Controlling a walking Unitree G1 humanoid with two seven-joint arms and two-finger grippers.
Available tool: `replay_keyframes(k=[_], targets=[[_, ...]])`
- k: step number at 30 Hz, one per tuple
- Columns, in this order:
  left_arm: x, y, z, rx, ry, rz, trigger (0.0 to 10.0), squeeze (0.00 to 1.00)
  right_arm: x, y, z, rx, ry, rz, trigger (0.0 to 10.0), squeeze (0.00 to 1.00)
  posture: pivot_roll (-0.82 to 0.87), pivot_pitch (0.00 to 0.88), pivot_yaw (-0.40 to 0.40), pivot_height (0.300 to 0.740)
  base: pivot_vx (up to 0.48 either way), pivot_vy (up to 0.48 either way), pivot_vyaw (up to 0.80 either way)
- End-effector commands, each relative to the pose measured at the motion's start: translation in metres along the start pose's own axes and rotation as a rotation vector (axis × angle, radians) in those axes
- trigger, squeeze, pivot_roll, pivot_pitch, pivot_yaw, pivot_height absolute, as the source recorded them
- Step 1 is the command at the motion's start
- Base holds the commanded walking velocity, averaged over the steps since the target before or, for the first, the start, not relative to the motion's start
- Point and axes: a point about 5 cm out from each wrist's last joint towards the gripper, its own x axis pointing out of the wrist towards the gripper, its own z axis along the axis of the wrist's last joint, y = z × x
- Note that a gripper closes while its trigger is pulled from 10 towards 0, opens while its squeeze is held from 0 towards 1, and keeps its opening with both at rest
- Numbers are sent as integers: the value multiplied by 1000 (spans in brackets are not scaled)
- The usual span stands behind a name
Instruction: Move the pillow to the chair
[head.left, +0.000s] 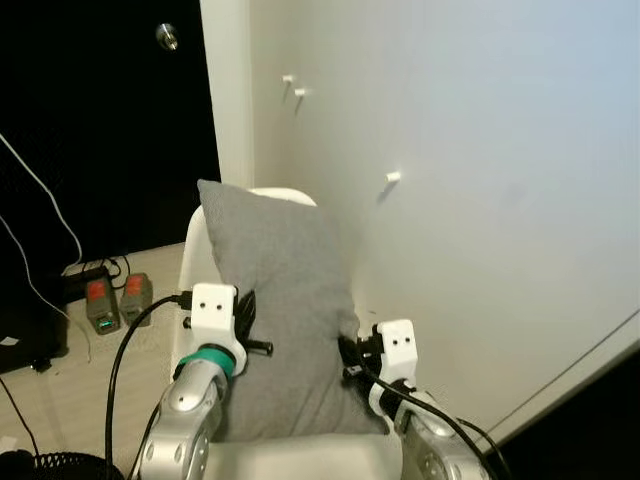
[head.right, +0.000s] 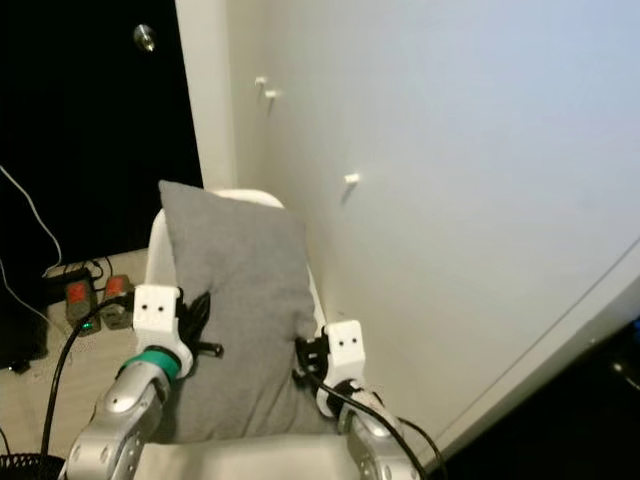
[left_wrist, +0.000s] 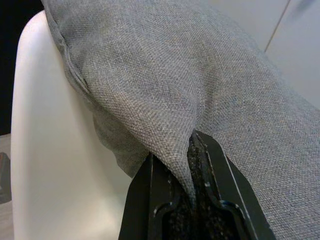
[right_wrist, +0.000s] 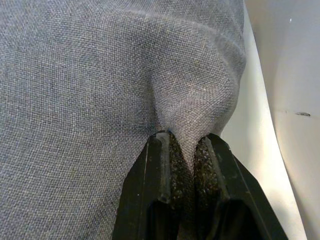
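I have the grey pillow (head.left: 285, 310) held by both grippers, and it stands against the white chair (head.left: 192, 262), which is close to the wall (head.left: 480, 200) on the right. The left gripper (left_wrist: 192, 150) pinches a fold of cloth on the pillow's left side; in the left wrist view the two black fingers (left_wrist: 150, 200) are pressed together with the fabric squeezed between them. The right gripper (right_wrist: 182, 145) does the same on the right side, near the wall, and its foam pads (right_wrist: 172, 165) bite a small ridge of cloth.

The pillow's long axis runs from near to far, going up along the chair back, and its far top corner rises above the rim of the chair. Its near edge lies low, between my two wrists. So the pillow is straight ahead of both pairs of fingers, and both arms are about equally near to it, one on each side.

I judge the pillow is already on the chair or almost there. I cannot see well if the near edge sits on the seat, though it shows between my arms. The next move I expect is to release both folds and draw the arms back toward me, taking care that the pillow does not slide forward with them.

On the floor at the left lie some cables (head.left: 40, 250) and two small chargers (head.left: 118, 300).
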Motion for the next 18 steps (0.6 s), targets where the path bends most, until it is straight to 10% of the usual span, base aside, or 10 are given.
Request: replay_keyframes(k=[1,18], targets=[[-4,-9,-1,10,-4,-33,10000,0,0,4,-6,7,20,24,10000,0,-48,0,12,740,0,0,0],[-8,-11,-14,-52,54,-31,10000,0,1,9,-14,17,52,41,10000,0,-39,0,-3,740,0,0,0]])
